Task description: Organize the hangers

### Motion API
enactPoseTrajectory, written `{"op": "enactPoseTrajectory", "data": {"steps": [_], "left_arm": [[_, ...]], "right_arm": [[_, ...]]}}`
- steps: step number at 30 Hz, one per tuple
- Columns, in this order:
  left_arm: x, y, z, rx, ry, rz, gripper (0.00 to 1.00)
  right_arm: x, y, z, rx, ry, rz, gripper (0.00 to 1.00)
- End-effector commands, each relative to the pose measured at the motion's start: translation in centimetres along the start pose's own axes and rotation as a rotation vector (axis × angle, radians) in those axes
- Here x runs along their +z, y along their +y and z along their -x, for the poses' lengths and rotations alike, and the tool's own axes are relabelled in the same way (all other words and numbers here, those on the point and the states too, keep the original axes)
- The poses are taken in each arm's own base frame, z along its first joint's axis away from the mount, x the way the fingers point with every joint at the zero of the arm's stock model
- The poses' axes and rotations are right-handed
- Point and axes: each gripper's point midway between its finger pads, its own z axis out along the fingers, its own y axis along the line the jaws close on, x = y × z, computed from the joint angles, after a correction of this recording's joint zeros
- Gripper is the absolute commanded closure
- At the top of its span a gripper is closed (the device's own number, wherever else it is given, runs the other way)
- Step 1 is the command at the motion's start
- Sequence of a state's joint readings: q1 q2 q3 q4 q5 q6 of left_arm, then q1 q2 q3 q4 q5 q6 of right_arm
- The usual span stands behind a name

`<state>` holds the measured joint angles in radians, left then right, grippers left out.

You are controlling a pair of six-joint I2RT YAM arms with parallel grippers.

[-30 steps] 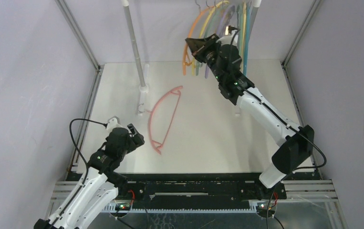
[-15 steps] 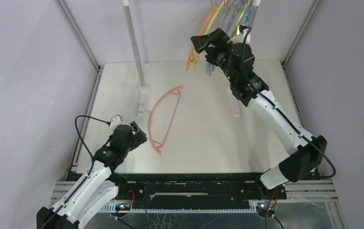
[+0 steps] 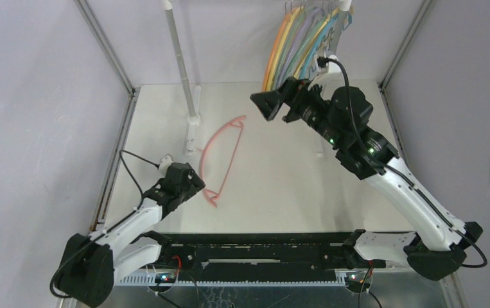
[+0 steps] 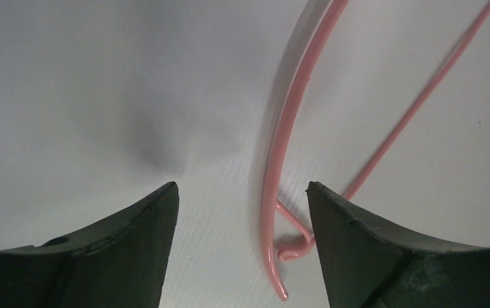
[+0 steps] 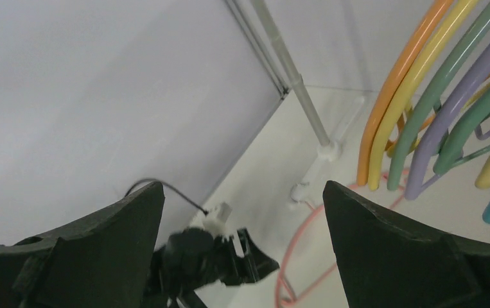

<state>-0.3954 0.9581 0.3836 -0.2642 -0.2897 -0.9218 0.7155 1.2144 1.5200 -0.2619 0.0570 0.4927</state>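
A pink hanger (image 3: 219,157) lies flat on the white table. Its near end (image 4: 291,122) sits between the fingers of my left gripper (image 4: 242,187), which is open and low over the table, the small loop close against the right finger. Several hangers (image 3: 297,42) in orange, yellow, green, lilac and teal hang bunched from the rail at the back; the right wrist view shows their curved ends (image 5: 390,96). My right gripper (image 3: 273,106) is open, holds nothing, and hovers just in front of and below that bunch.
The rail frame's white upright pole (image 3: 181,58) stands on a foot at the back left of the pink hanger. Grey walls with metal struts close in the table on three sides. My left gripper (image 5: 229,256) also shows in the right wrist view.
My right gripper has opened, let go of the hanging bunch and drawn back from the rail; the bunch has swung back. My left gripper has moved right and down to the pink hanger's near end.
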Motion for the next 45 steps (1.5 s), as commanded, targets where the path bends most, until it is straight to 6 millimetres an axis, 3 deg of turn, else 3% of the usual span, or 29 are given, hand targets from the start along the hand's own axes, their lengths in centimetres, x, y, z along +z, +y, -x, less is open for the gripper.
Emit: {"op": "enactPoseTrajectory", "data": {"steps": [1, 10, 14, 21, 28, 45], "left_arm": [[-0.1, -4.3, 2.2, -0.002, -0.008, -0.095, 0.23], [-1.0, -4.5, 2.4, 0.188, 0.112, -0.010, 0.24], [-0.7, -4.2, 2.2, 0.250, 0.158, 0.027, 0.30], [0.6, -4.2, 1.5, 0.397, 0.243, 0.039, 0.30], [2.6, -5.0, 1.1, 0.453, 0.268, 0.006, 0.34], [5.8, -3.2, -0.8, 0.465, 0.320, 0.026, 0.49]], "right_arm": [[-2.6, -0.6, -2.3, -0.145, 0.105, 0.001, 0.00], [-5.7, 0.1, -3.2, -0.195, 0.182, 0.044, 0.00], [-6.8, -0.8, -3.8, -0.201, 0.203, 0.030, 0.00], [-8.1, -2.4, -4.6, -0.235, 0.247, 0.007, 0.00], [-8.8, -3.4, -5.0, -0.239, 0.260, -0.018, 0.00], [-9.2, -5.1, -5.9, -0.201, 0.288, -0.066, 0.00]]}}
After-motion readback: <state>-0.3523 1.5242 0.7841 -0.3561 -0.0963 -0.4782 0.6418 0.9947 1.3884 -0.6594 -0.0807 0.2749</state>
